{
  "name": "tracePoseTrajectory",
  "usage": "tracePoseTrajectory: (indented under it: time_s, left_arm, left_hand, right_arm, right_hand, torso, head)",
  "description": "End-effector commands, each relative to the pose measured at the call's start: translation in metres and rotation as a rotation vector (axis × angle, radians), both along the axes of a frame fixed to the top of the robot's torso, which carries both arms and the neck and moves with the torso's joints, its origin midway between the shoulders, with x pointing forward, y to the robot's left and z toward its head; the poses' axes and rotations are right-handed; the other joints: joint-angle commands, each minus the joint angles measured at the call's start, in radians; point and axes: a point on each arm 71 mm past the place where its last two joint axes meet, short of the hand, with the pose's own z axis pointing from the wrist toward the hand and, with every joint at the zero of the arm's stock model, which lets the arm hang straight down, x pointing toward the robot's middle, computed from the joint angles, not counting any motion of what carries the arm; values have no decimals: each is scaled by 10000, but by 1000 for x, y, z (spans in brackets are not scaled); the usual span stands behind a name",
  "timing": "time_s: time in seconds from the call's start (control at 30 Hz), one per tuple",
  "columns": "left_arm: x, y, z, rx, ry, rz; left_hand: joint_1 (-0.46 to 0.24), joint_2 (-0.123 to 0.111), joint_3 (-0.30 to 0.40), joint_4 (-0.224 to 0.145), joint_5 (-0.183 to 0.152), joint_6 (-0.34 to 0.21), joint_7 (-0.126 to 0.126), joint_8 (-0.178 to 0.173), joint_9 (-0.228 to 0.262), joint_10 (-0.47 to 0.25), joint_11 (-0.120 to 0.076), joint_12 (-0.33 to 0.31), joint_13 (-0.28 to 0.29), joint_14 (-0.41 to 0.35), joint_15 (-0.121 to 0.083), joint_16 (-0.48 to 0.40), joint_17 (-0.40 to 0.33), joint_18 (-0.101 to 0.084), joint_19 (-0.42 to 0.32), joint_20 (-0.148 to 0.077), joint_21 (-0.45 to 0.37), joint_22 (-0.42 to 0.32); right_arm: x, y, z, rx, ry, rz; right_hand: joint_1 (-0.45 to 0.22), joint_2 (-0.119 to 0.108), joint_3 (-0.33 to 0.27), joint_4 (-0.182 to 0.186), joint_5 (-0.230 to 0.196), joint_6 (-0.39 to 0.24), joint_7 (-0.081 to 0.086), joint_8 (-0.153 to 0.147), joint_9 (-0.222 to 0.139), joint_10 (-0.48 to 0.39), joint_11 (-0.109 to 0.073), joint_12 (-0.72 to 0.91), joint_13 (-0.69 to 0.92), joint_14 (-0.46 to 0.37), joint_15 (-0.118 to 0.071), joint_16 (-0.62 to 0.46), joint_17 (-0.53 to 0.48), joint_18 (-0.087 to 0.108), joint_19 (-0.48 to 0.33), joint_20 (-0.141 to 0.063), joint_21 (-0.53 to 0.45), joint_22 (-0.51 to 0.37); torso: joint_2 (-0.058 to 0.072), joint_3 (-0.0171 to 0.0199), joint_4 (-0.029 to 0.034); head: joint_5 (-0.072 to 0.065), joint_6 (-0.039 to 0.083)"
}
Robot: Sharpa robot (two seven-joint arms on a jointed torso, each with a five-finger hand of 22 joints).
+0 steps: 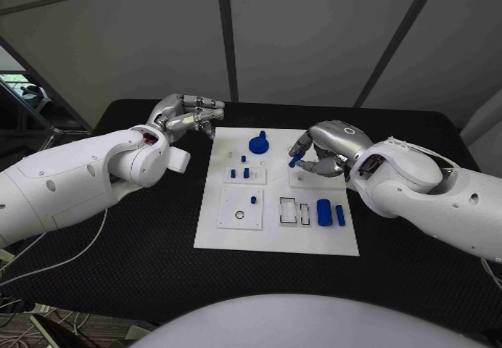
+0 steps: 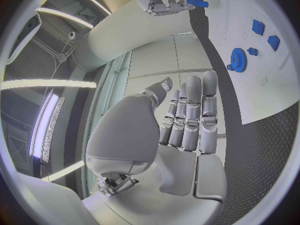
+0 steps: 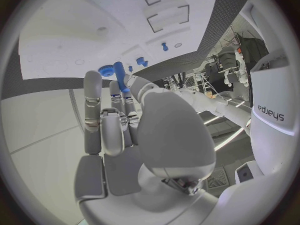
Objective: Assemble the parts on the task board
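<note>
Small blue peg pinched in my right hand over the far right of the white task board, blue gear on the board's far edge, two blue cylinders lying near its right side, my left hand empty, fingers loosely apart, beside the board's far left corner.

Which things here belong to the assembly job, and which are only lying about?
Belonging to the job:
task board
blue gear
two blue cylinders
blue peg held by the right hand
left hand, holding nothing

Only lying about:
black table
white cable
</note>
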Motion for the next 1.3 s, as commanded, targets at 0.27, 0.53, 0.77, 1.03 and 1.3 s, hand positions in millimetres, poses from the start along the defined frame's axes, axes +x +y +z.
tracePoseTrajectory:
  time_s: [0.27, 0.53, 0.77, 1.03, 1.3]
  left_arm:
    - [0, -4, 1, -85, -12, -134]
    - [1, -8, 1, -116, -14, -190]
    - [1, -10, 1, -135, -15, -225]
    - [2, -12, 0, -151, -9, -257]
    - [3, -14, 0, -165, 1, -287]
  left_hand:
    - [22, 103, -49, -12, 40, -65, 39, 47, -1, -62, 20, 35, 15, -65, 24, 5, -11, -108, 13, 36, -49, -13]
    - [22, 103, -49, -12, 40, -65, 39, 47, -1, -62, 20, 35, 15, -65, 24, 5, -11, -108, 13, 36, -49, -13]
    - [22, 103, -49, -12, 40, -65, 39, 47, -1, -62, 20, 35, 15, -65, 24, 5, -11, -108, 13, 36, -49, -13]
    - [22, 103, -49, -12, 40, -65, 39, 47, -1, -62, 20, 35, 15, -65, 24, 5, -11, -108, 13, 36, -49, -13]
    - [11, 110, -64, -1, 37, -76, 43, 52, -1, -86, 25, 60, 19, -68, 29, 10, -15, -109, 18, 38, -57, -20]
  right_arm:
    - [-16, 37, 14, 1272, 131, 926]
    - [-30, 70, -11, 1254, 1067, 1796]
    - [-43, 88, -34, 986, 1734, 2381]
    - [-49, 98, -48, 660, 2209, 2665]
    - [-51, 105, -53, 570, 2289, 2809]
  right_hand:
    - [102, -40, 107, -30, 123, 73, 26, -9, 10, 102, 15, -82, 19, 545, -78, 41, 35, -153, 89, -7, 57, 39]
    - [86, -33, 126, -30, 131, 75, 30, -14, 10, 110, 19, -97, 19, 541, -76, 32, 15, -148, 73, -6, 43, 11]
    - [79, -30, 137, -31, 137, 72, 32, -18, 9, 112, 20, -106, 19, 540, -74, 32, 15, -145, 61, -5, 32, -9]
    - [58, -29, 156, -33, 150, 65, 38, -28, 7, 113, 26, -128, 18, 533, -71, 17, -16, -145, 56, -3, 39, -6]
    - [49, -29, 162, -34, 154, 62, 40, -32, 7, 113, 28, -137, 18, 531, -69, 13, -25, -144, 49, -2, 35, -14]
  torso:
    - [-1, -30, 26]
    - [4, -20, 31]
    - [7, -11, -2]
    - [6, -8, 10]
    - [8, -6, 10]
  head:
    - [147, -24]
    - [445, -99]
    - [588, -114]
    - [612, -114]
    - [639, -114]
